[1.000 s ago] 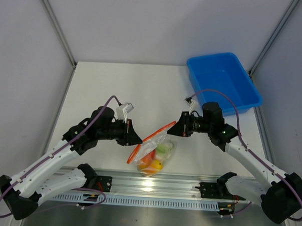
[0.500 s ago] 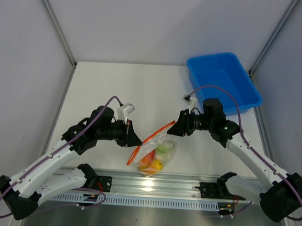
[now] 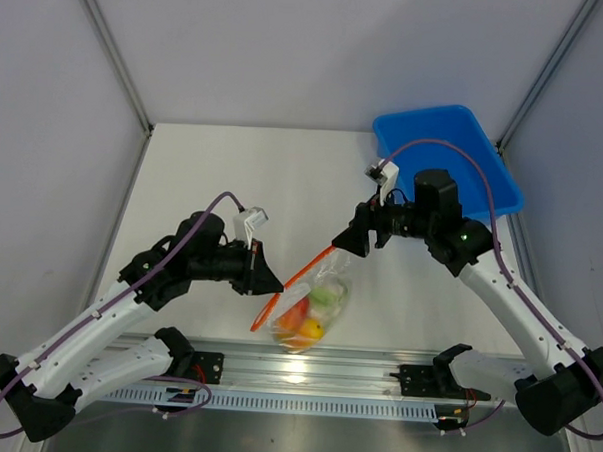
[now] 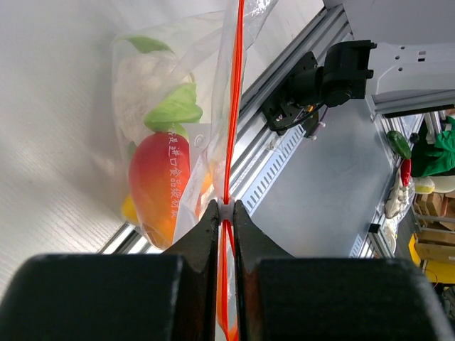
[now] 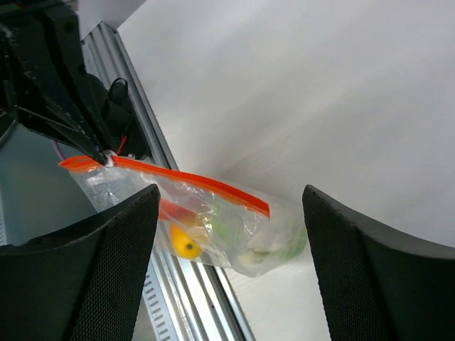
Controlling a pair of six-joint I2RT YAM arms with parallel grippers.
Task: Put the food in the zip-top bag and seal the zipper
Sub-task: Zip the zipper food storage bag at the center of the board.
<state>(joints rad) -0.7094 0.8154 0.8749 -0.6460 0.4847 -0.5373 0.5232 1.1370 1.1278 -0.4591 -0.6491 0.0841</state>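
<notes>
Over on the left, the left pincer point(image 3: 275, 284) is clamped narrow on the zipper point(image 3: 301, 274), its jaws pinching the orange-red strip at its near, lower end. The left wrist view shows it plainly: the two dark fingers point(image 4: 206, 227) are squeezed on a small white tab, and the strip runs straight up from them as one thin line. From that strip hangs the zip-top bag point(image 3: 315, 305), clear and crinkly, low over the near edge of the tabletop point(image 3: 254, 174), just by the aluminium rail point(image 3: 305, 371); whether its bottom touches, I cannot tell. And the food is inside it! The white-and-green cauliflower lump point(image 4: 146, 78) sits at the far side of the bag, the red-orange piece point(image 4: 158, 186) lies against it with printed lettering on the plastic over it, and the yellow-orange piece point(image 3: 312, 330) is tucked at the bottom. Moving right, the zipper slants up toward the right pincer point(image 3: 343, 242), whose jaws stand wide and grip nothing, just beside the strip's upper end. Far right, the blue bin point(image 3: 483, 199) stands at the tabletop's back corner, well apart from the bag.
</notes>
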